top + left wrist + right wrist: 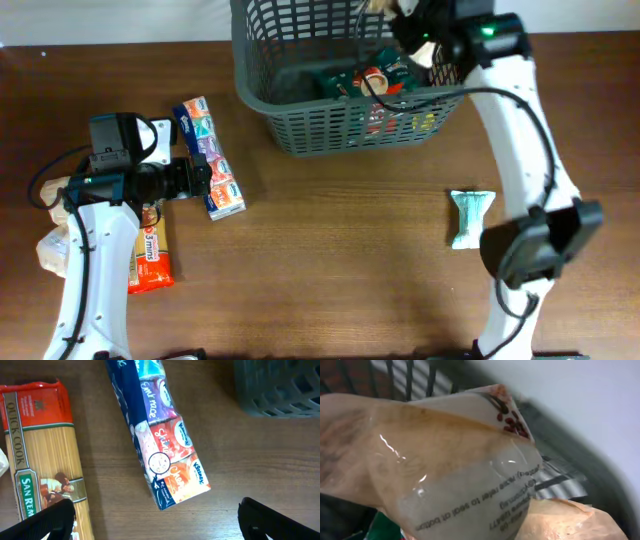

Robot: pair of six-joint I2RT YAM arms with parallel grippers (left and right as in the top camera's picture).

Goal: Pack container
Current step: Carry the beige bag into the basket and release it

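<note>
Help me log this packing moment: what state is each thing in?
container, upright, partly filled with packets.
clear bag, held up over the container.
right gripper, seemingly shut on the clear bag.
left gripper, open, above the tissue pack.
tissue pack, flat on the table, untouched.
spaghetti pack, flat on the table.
small packet, flat on the table.

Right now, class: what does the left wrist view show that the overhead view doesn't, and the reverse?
Only left wrist: readable print, Kleenex on the blue multicoloured tissue pack, Quick Cook on the red-ended spaghetti packet. Only overhead: the pale green wrapped packet on the table, and packages inside the dark grey slatted plastic basket. Both: tissue pack, spaghetti, basket corner.
</note>
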